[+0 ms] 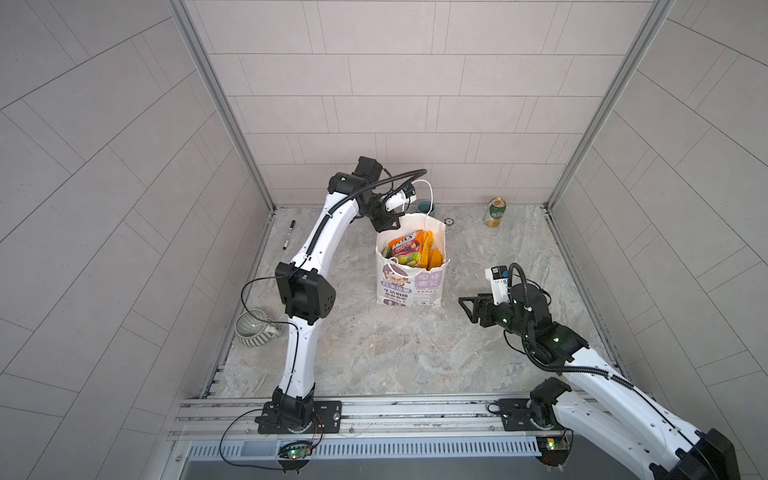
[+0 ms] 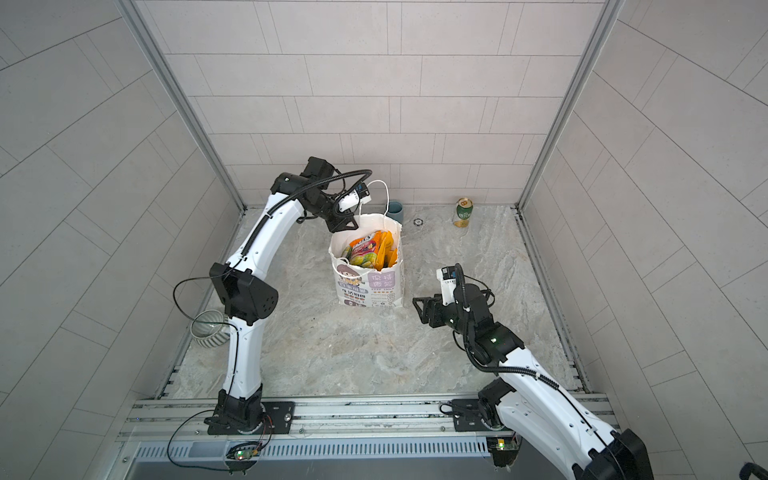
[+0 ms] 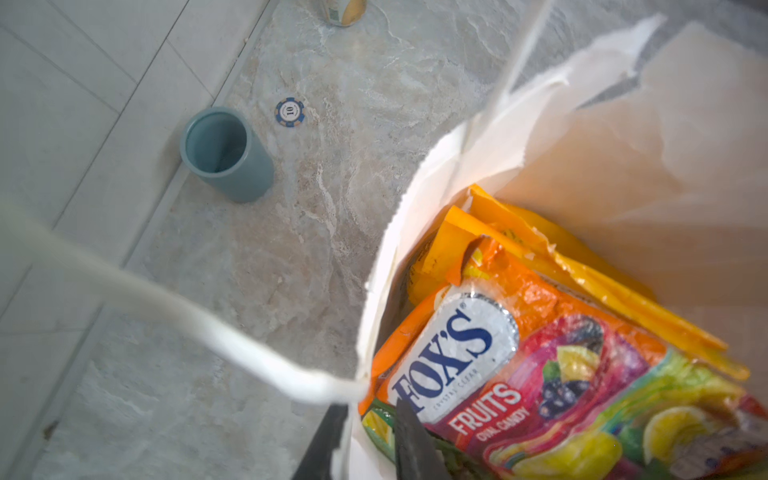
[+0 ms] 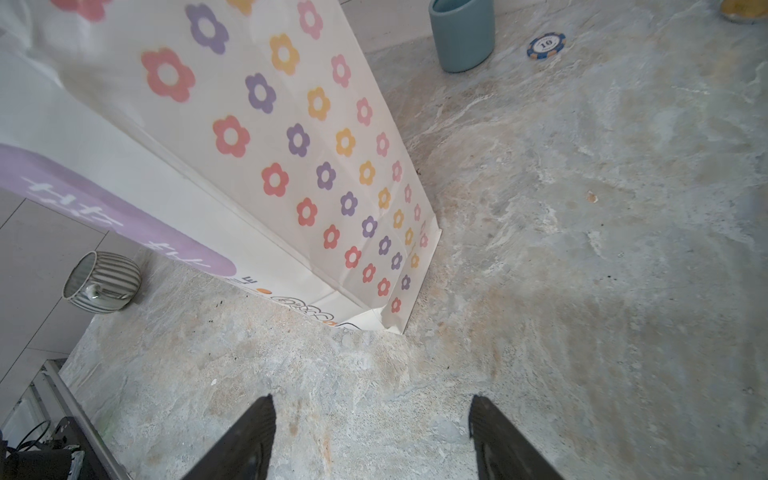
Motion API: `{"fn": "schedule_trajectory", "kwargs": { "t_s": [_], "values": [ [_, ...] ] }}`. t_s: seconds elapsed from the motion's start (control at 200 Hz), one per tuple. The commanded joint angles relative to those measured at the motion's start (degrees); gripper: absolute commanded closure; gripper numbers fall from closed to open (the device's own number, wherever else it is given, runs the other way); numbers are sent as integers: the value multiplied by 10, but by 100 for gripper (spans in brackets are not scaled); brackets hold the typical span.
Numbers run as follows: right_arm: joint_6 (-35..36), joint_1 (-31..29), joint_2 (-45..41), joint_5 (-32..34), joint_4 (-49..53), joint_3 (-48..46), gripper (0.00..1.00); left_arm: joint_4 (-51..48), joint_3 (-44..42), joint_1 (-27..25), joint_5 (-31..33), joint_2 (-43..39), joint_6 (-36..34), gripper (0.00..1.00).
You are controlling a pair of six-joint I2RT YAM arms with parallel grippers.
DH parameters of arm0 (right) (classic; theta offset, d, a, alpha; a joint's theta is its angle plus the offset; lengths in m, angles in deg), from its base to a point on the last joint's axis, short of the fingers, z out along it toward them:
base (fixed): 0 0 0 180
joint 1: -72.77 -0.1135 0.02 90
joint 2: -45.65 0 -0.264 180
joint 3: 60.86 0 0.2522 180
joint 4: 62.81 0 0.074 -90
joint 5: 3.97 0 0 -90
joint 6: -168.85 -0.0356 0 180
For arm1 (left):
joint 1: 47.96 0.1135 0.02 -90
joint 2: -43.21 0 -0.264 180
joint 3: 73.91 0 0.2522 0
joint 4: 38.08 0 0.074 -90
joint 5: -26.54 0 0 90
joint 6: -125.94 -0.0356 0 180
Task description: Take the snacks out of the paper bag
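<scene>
Grey-beige marbled stone tabletop, pale tiled walls on 3 sides. Left arm arches high at the back. The left jaws straddle the bag rim, one inside, one outside, w/ a narrow gap; can't tell if they're clamped. Right arm sits low, right jaws spread wide, holding nothing, near the bag's base corner. Tall white paper carrier bag w/ cartoon girl stands upright mid-tabletop. Crinkly orange/yellow/green snack packets are all inside it, incl. a FOX'S one. Grey-blue cup stands behind the bag.

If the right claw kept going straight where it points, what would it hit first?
Probably the paper bag: the open right claw aims at its flowered side near the bottom corner, with only bare table between. Depth is hard to judge.
</scene>
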Motion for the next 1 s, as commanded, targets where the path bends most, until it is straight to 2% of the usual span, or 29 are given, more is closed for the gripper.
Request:
{"fn": "schedule_trajectory", "kwargs": {
  "t_s": [0.0, 0.06, 0.14, 0.295, 0.395, 0.515, 0.6, 0.741, 0.881, 0.996],
  "values": [
    [-11, -10, 27, -22, -12, 14, 27, -26, 14, -13, -2, -2, -20, 85],
    [-22, -18, 48, -33, -11, 19, 29, -27, 13, -17, -2, -5, -25, 94],
    [-45, -27, 69, -42, -12, 18, 33, -27, 13, -20, 2, -8, -24, 100],
    [-101, -45, 109, -93, -32, 3, 47, -28, 11, -22, -13, -25, -20, 100],
    [-117, -58, 146, -97, -46, -5, 51, -27, 3, -22, -24, -41, -21, 100],
    [-112, -58, 212, -100, -20, 39, 53, -23, -4, -23, -29, -55, -20, 100],
    [-126, -58, 258, -95, -12, 70, 59, -21, -5, -23, -30, -63, -20, 100],
    [-168, -57, 340, -112, -74, 101, 68, -2, -10, -23, -39, -76, -17, 100],
    [-226, -58, 393, -98, -137, 110, 70, 13, -10, -23, -51, -80, -7, 100],
    [-269, -57, 410, -53, -177, 107, 72, 40, -8, -23, -31, -80, 7, 100]
  ]
}}
